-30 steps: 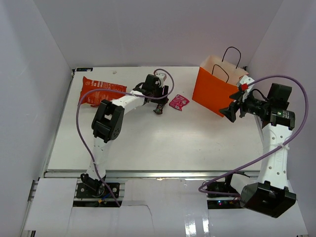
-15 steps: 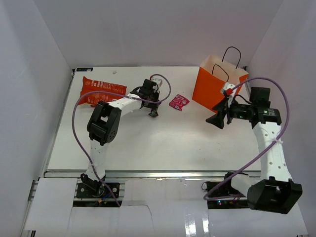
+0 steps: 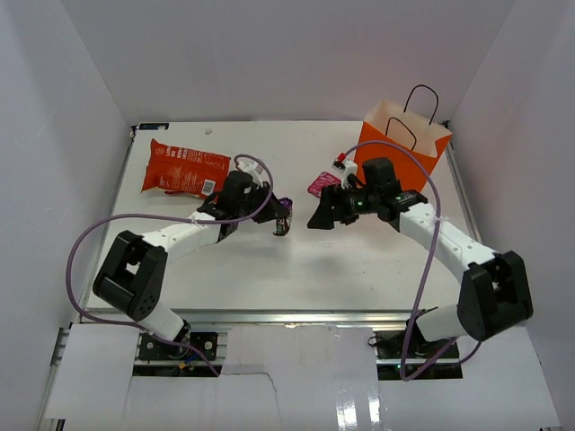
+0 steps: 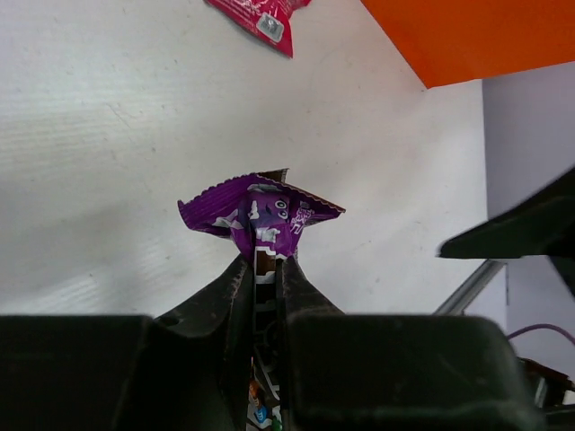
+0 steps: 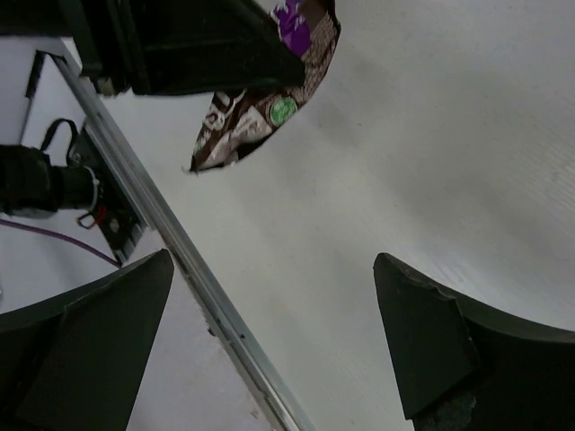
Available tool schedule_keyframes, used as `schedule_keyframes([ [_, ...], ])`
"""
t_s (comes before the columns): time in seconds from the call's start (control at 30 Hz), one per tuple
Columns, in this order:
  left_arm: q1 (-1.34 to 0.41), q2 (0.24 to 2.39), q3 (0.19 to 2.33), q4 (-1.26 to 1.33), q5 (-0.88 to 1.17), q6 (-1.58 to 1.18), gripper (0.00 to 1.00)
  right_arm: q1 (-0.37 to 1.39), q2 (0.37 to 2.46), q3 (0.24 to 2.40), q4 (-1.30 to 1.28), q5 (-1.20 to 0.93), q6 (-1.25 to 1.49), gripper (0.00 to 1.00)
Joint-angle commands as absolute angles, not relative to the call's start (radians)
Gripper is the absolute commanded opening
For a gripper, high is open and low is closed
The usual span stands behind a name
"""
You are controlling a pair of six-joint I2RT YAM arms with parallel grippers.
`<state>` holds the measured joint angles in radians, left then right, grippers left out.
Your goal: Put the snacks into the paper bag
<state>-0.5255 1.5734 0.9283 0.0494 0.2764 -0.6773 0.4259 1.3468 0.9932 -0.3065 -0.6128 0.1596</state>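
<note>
My left gripper [image 3: 281, 218] is shut on a purple candy wrapper [image 4: 260, 214], held above the table at its middle; the wrapper also shows in the right wrist view [image 5: 260, 90]. My right gripper [image 3: 321, 215] is open and empty, just right of the wrapper and facing it. A pink candy wrapper [image 3: 322, 184] lies on the table behind the right gripper and shows in the left wrist view [image 4: 256, 15]. The red-orange chip bag [image 3: 182, 168] lies at the back left. The orange paper bag [image 3: 400, 148] stands upright at the back right, its mouth open.
White walls close the table on the left, back and right. A metal rail [image 3: 269, 314] runs along the near edge. Purple cables loop off both arms.
My left gripper has pulled back toward the middle with the purple wrapper. My right arm has swung left from beside the paper bag to face the wrapper.
</note>
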Motion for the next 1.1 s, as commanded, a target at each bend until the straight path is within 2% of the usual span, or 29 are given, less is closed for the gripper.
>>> schedule_keyframes([
  [0.0, -0.549, 1.510, 0.881, 0.160, 0.295, -0.833, 0.14, 0.489, 1.440, 1.066, -0.129, -0.601, 0.475, 0.98],
  [0.2, -0.561, 1.444, 0.858, 0.161, 0.255, -0.873, 0.16, 0.564, 1.552, 1.114, -0.106, -0.601, 0.607, 0.97],
  [0.47, -0.569, 1.414, 0.848, 0.161, 0.258, -0.899, 0.16, 0.623, 1.630, 1.133, -0.071, -0.551, 0.638, 0.91],
  [0.57, -0.569, 1.414, 0.845, 0.161, 0.261, -0.913, 0.20, 0.623, 1.657, 1.166, -0.068, -0.537, 0.631, 0.77],
  [0.6, -0.569, 1.411, 0.847, 0.161, 0.261, -0.914, 0.20, 0.623, 1.657, 1.170, -0.069, -0.529, 0.623, 0.68],
  [0.63, -0.569, 1.411, 0.847, 0.161, 0.259, -0.916, 0.23, 0.623, 1.654, 1.173, -0.068, -0.523, 0.603, 0.63],
  [0.67, -0.569, 1.408, 0.847, 0.161, 0.258, -0.916, 0.25, 0.623, 1.651, 1.175, -0.067, -0.508, 0.594, 0.51],
  [0.7, -0.569, 1.404, 0.848, 0.161, 0.255, -0.917, 0.27, 0.623, 1.644, 1.174, -0.066, -0.503, 0.585, 0.46],
  [0.8, -0.569, 1.396, 0.848, 0.161, 0.245, -0.923, 0.42, 0.624, 1.620, 1.152, -0.040, -0.499, 0.555, 0.25],
  [0.83, -0.569, 1.391, 0.848, 0.161, 0.244, -0.923, 0.48, 0.623, 1.611, 1.147, -0.035, -0.499, 0.549, 0.22],
  [0.87, -0.569, 1.387, 0.851, 0.161, 0.241, -0.922, 0.59, 0.624, 1.608, 1.138, -0.035, -0.497, 0.534, 0.15],
  [0.97, -0.569, 1.356, 0.857, 0.158, 0.215, -0.911, 0.73, 0.621, 1.589, 1.127, -0.031, -0.508, 0.497, 0.10],
  [1.0, -0.569, 1.345, 0.862, 0.155, 0.200, -0.904, 0.82, 0.623, 1.582, 1.127, -0.035, -0.512, 0.441, 0.08],
  [1.07, -0.566, 1.303, 0.888, 0.132, 0.147, -0.864, 0.94, 0.617, 1.552, 1.138, -0.067, -0.517, 0.296, 0.08],
])
